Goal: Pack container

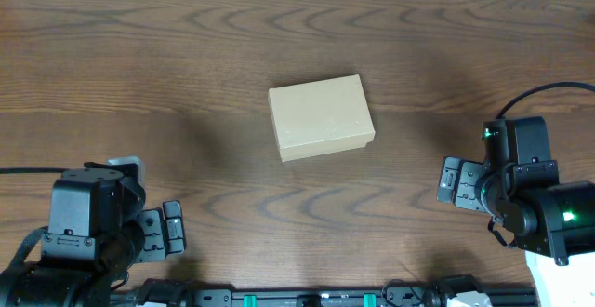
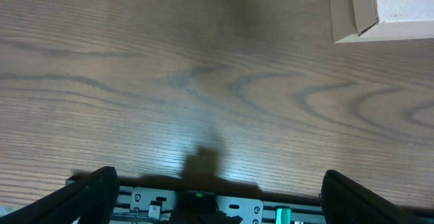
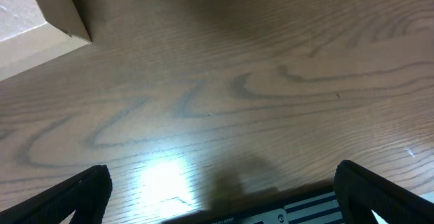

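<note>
Cardboard box, lid closed, sits at the middle of the table, well apart from the left hand and right hand, both released and empty at the near corners, likely parked so either can reach it.

The box lies shut, so its inside is hidden; each wrist view cuts it off at an upper corner. Of the left hand and the right hand those views show only dark finger ends, cut by the lower edge.
</note>
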